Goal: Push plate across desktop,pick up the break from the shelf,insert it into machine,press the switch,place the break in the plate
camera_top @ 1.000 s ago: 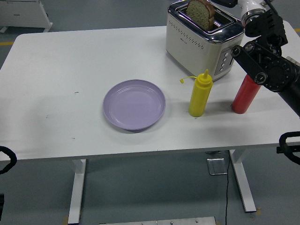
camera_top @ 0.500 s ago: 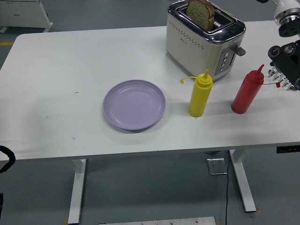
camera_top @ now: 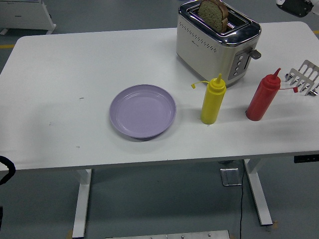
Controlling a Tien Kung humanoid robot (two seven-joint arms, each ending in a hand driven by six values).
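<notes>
A purple plate (camera_top: 143, 110) lies on the white table (camera_top: 60, 84), left of centre. A cream and chrome toaster (camera_top: 217, 41) stands at the back right with a slice of brown bread (camera_top: 213, 13) standing up out of its slot. Its lever (camera_top: 255, 54) sticks out on the right side. A metal toast rack (camera_top: 305, 76) stands empty at the table's right edge. A dark part of my right arm (camera_top: 295, 6) shows at the top right corner; its hand is out of view. A black part of my left arm (camera_top: 5, 169) shows at the left edge, below the table.
A yellow squeeze bottle (camera_top: 213, 99) stands in front of the toaster. A red squeeze bottle (camera_top: 263, 95) stands to its right, beside the rack.
My right arm has drawn back from the toaster's right side, up and out to the top right corner. The toast rack is now uncovered. The bread, plate and bottles have not moved.
</notes>
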